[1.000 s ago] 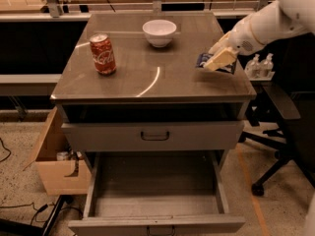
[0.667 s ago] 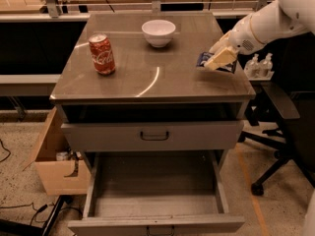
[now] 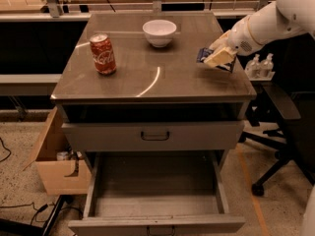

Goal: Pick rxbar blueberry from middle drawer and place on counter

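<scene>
the cream-coloured two-finger gripper point(image 3: 219, 58) on the white robot arm point(image 3: 266, 22) sits low over the right side of the glossy grey-brown counter point(image 3: 147, 80), and it is opening around the small flat dark blue rxbar blueberry point(image 3: 201, 54), whose ends stick out on either side of the fingers. the bar seems slightly tilted, its near end close to or just touching the surface; whether it fully rests there i cannot tell. the wide shallow grey metal middle drawer point(image 3: 156, 224) stands pulled out below and shows nothing inside, so the picking part reads as done and the step in hand is the set-down. doing it well means lowering gently until the wrapper lies flat on the counter, then letting go with only a small spread of the fingers so the light bar does not flick or stick to a pad. the spot is near the right rim, so nudging a little inward before release would have been safer against the bar sliding off toward the black office chair point(image 3: 281, 113). the red soda can point(image 3: 103, 53) and the white ceramic bowl point(image 3: 159, 32) stand well apart to the left, so there is room that way. after release, lift straight up, not sideways, to avoid dragging the bar.
</scene>
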Tool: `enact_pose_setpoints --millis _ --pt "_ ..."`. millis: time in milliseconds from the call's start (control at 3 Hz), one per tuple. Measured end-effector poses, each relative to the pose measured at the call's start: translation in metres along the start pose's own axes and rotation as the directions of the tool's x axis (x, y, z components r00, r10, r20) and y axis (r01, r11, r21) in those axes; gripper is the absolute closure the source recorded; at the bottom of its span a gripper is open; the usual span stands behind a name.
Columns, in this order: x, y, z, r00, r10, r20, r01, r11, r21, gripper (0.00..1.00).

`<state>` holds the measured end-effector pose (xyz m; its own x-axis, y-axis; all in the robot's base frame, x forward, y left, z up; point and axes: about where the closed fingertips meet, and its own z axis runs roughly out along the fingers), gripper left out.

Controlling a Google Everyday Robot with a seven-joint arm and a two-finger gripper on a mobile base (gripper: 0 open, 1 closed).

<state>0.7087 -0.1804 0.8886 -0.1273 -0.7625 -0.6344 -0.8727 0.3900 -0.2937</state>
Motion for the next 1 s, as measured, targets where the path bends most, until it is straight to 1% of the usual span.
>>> enact_pose_setpoints --millis 333,667,1000 --pt "-0.0003 0.0012 0.0035 1.000 0.000 0.000 0.000 1.0000 -0.006 0.13" --pt "-0.0006 0.0027 0.0078 1.000 -0.001 0.000 0.001 0.9999 -0.013 0.00" --pt "-0.0007 0.0027 0.0079 1.000 -0.001 0.000 0.001 0.9999 -0.013 0.00"
